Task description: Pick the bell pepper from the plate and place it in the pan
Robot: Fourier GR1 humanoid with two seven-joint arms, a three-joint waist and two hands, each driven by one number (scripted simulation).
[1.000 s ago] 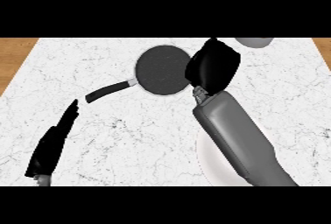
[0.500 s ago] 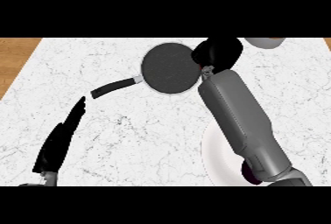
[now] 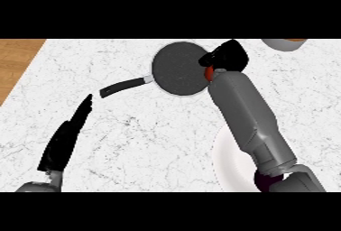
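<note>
Head view: surface (image 3: 133, 135) carrying plate (image 3: 230, 162) well apart from pan (image 3: 177, 67), nearer robot. Left hand (image 3: 66, 135) resting just short of pan's handle, fingers straight, holding nothing. Right hand (image 3: 226, 56) hovering at pan's right rim, fingers curling round bell pepper (image 3: 208, 73). Risk: releasing over rim, pepper glancing off, rolling outside pan.

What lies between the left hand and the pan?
In the head view, only the pan's own handle and bare marble counter lie between the open left hand and the pan.
</note>
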